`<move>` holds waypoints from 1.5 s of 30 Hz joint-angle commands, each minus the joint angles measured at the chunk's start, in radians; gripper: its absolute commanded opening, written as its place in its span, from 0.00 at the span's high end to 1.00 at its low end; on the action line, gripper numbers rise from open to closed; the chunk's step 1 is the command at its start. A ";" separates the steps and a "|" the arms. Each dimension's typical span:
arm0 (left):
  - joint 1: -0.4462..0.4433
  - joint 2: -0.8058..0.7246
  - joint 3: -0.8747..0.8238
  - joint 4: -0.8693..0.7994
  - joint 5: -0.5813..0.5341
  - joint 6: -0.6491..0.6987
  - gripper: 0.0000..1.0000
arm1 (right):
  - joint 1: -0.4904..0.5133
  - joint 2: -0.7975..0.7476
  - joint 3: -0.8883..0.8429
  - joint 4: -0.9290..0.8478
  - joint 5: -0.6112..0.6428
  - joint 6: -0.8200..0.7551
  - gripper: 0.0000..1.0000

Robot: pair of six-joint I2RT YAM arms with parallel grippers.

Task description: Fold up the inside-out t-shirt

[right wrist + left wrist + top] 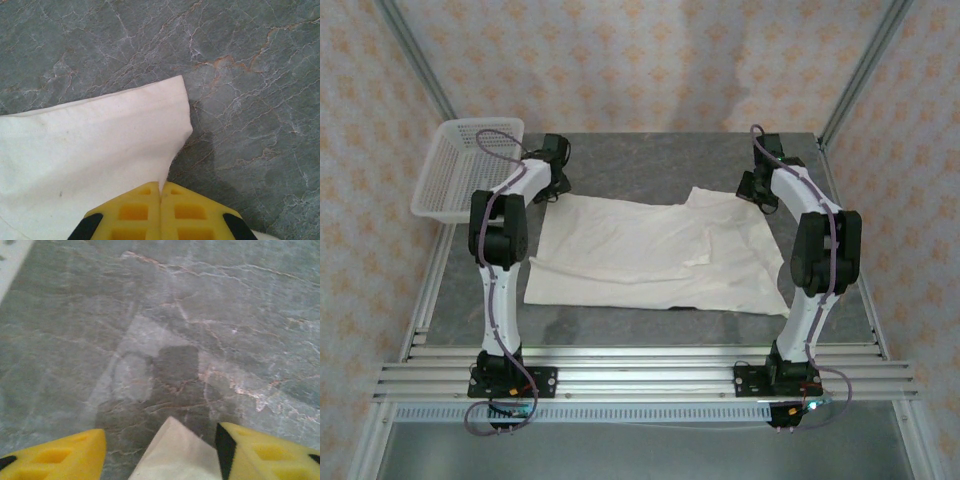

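The inside-out t-shirt [650,255] lies spread flat across the middle of the grey table, off-white and wrinkled. My left gripper [552,183] is at the shirt's far left corner. In the left wrist view that gripper [161,450] is open, and a pointed corner of the shirt [175,452] lies between the yellow fingers. My right gripper [757,190] is at the shirt's far right corner. In the right wrist view its yellow fingers [161,192] are shut on the edge of the cloth [90,145], which spreads out to the left.
A white plastic mesh basket [468,168] stands at the far left corner of the table, just left of my left arm. Bare grey marbled tabletop [660,155] runs along the far side behind the shirt. An aluminium rail [640,375] borders the near edge.
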 commanded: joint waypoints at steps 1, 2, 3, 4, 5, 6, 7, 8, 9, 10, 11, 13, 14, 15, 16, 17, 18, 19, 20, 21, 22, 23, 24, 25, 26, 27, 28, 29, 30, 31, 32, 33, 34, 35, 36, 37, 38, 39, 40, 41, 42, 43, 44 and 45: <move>0.005 0.011 0.032 -0.041 0.046 0.017 0.44 | -0.004 0.016 0.022 -0.013 0.019 -0.008 1.00; 0.005 0.018 0.037 -0.040 0.056 0.018 0.45 | -0.004 0.017 0.024 -0.013 0.017 -0.008 1.00; 0.005 0.026 0.044 -0.044 0.061 0.017 0.46 | -0.004 0.020 0.028 -0.016 0.016 -0.007 1.00; 0.005 0.032 0.050 -0.049 0.065 0.018 0.47 | -0.004 0.019 0.028 -0.016 0.014 -0.007 1.00; 0.006 0.040 0.056 -0.052 0.069 0.017 0.48 | -0.004 0.021 0.028 -0.016 0.014 -0.005 1.00; 0.006 0.045 0.061 -0.055 0.070 0.017 0.52 | -0.003 0.018 0.029 -0.019 0.014 -0.007 1.00; 0.006 0.048 0.062 -0.056 0.070 0.015 0.57 | -0.004 0.018 0.028 -0.020 0.015 -0.007 1.00; 0.006 0.048 0.063 -0.055 0.070 0.014 0.62 | -0.004 0.018 0.028 -0.021 0.015 -0.006 1.00; 0.006 0.047 0.062 -0.057 0.067 0.015 0.74 | -0.004 0.018 0.030 -0.021 0.019 -0.007 1.00; 0.006 0.047 0.064 -0.060 0.060 0.015 0.87 | -0.004 0.019 0.030 -0.023 0.022 -0.006 1.00; 0.006 0.048 0.074 -0.076 0.041 0.016 0.99 | -0.004 0.019 0.030 -0.023 0.026 -0.005 1.00; 0.006 0.050 0.094 -0.112 -0.002 0.019 1.00 | -0.005 0.023 0.031 -0.022 0.027 0.003 1.00; 0.007 0.042 0.098 -0.128 -0.026 0.023 1.00 | -0.009 0.020 0.028 -0.016 0.030 0.012 1.00; 0.008 0.028 0.091 -0.140 -0.054 0.023 1.00 | -0.015 0.017 0.022 -0.007 0.042 0.025 1.00; 0.011 0.013 0.078 -0.143 -0.072 0.021 1.00 | -0.026 0.014 0.017 -0.003 0.062 0.038 1.00; 0.017 -0.012 0.049 -0.136 -0.080 0.013 1.00 | -0.044 0.013 0.011 -0.002 0.088 0.060 1.00; 0.025 -0.035 0.016 -0.121 -0.074 0.003 1.00 | -0.063 0.011 0.003 0.000 0.098 0.079 1.00; 0.034 -0.062 -0.029 -0.088 -0.045 -0.005 1.00 | -0.089 0.011 -0.009 0.011 0.086 0.099 1.00; 0.043 -0.079 -0.067 -0.056 -0.006 -0.011 1.00 | -0.112 0.014 -0.025 0.031 0.052 0.111 1.00; 0.048 -0.085 -0.082 -0.046 0.026 -0.010 1.00 | -0.125 0.020 -0.032 0.044 0.006 0.109 1.00; 0.051 -0.082 -0.081 -0.051 0.055 -0.004 1.00 | -0.128 0.035 -0.025 0.043 -0.030 0.098 1.00; 0.051 -0.078 -0.072 -0.062 0.075 0.007 1.00 | -0.124 0.053 -0.006 0.024 -0.055 0.084 1.00; 0.051 -0.080 -0.072 -0.061 0.092 0.013 1.00 | -0.118 0.066 0.009 0.010 -0.076 0.073 1.00; 0.051 -0.087 -0.077 -0.054 0.110 0.013 1.00 | -0.112 0.076 0.018 0.003 -0.102 0.065 1.00; 0.051 -0.099 -0.082 -0.049 0.120 0.012 1.00 | -0.106 0.080 0.022 0.002 -0.120 0.060 1.00; 0.051 -0.110 -0.086 -0.045 0.124 0.010 1.00 | -0.101 0.080 0.024 0.002 -0.130 0.059 1.00; 0.051 -0.127 -0.090 -0.042 0.126 0.010 1.00 | -0.099 0.076 0.027 0.004 -0.135 0.062 1.00; 0.051 -0.144 -0.092 -0.042 0.126 0.008 1.00 | -0.099 0.070 0.029 0.003 -0.140 0.067 1.00; 0.052 -0.160 -0.094 -0.044 0.127 0.010 1.00 | -0.099 0.061 0.030 0.000 -0.143 0.071 1.00; 0.051 -0.182 -0.096 -0.046 0.129 0.012 1.00 | -0.099 0.046 0.033 -0.006 -0.141 0.075 1.00; 0.051 -0.208 -0.103 -0.045 0.132 0.013 1.00 | -0.099 0.028 0.035 -0.011 -0.138 0.078 1.00; 0.051 -0.233 -0.115 -0.043 0.137 0.015 1.00 | -0.099 0.010 0.031 -0.013 -0.134 0.081 1.00; 0.051 -0.269 -0.133 -0.038 0.143 0.015 1.00 | -0.099 -0.017 0.022 -0.010 -0.127 0.083 1.00; 0.051 -0.311 -0.167 -0.024 0.150 0.012 1.00 | -0.099 -0.044 0.005 -0.003 -0.118 0.087 1.00; 0.052 -0.349 -0.208 -0.006 0.156 0.009 1.00 | -0.100 -0.069 -0.014 0.006 -0.109 0.089 1.00; 0.051 -0.387 -0.263 0.018 0.157 -0.004 1.00 | -0.101 -0.096 -0.048 0.021 -0.087 0.093 1.00; 0.051 -0.445 -0.325 0.036 0.152 -0.021 1.00 | -0.105 -0.122 -0.094 0.045 -0.062 0.101 1.00; 0.051 -0.475 -0.377 0.047 0.151 -0.024 1.00 | -0.113 -0.141 -0.137 0.068 -0.049 0.118 1.00; 0.051 -0.510 -0.438 0.058 0.147 -0.055 1.00 | -0.127 -0.156 -0.187 0.090 -0.047 0.143 1.00; 0.051 -0.548 -0.511 0.079 0.144 -0.070 1.00 | -0.142 -0.164 -0.227 0.104 -0.055 0.162 1.00; 0.051 -0.579 -0.574 0.099 0.140 -0.082 1.00 | -0.152 -0.168 -0.262 0.112 -0.060 0.172 1.00; 0.051 -0.615 -0.640 0.122 0.131 -0.094 1.00 | -0.157 -0.170 -0.290 0.114 -0.055 0.177 1.00; 0.051 -0.645 -0.708 0.150 0.123 -0.112 1.00 | -0.156 -0.171 -0.314 0.118 -0.044 0.174 1.00; 0.051 -0.665 -0.765 0.188 0.126 -0.128 1.00 | -0.157 -0.171 -0.331 0.121 -0.035 0.172 1.00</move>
